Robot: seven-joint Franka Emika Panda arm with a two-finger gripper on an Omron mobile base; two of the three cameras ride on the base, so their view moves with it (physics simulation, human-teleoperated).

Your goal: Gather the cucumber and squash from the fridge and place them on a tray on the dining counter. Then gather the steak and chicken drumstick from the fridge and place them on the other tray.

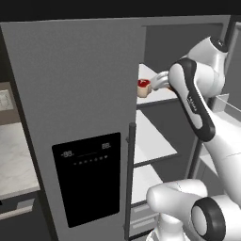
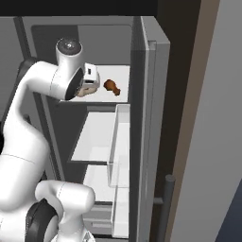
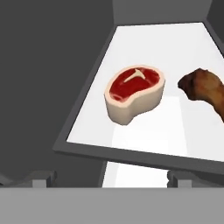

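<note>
Claw (image 3: 107, 177) wide open, short of shelf (image 3: 144, 135) edge. Steak (image 3: 134, 93) ahead, drumstick (image 3: 204, 89) just beside. Advance level, straddle steak squarely, avoid nudging drumstick.

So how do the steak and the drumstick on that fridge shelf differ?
The steak is a thick round chunk, red on top with a pale cream rim; the chicken drumstick is dark brown, lumpy and elongated. The steak lies nearer the shelf's front edge. Both rest apart on one white shelf.
</note>
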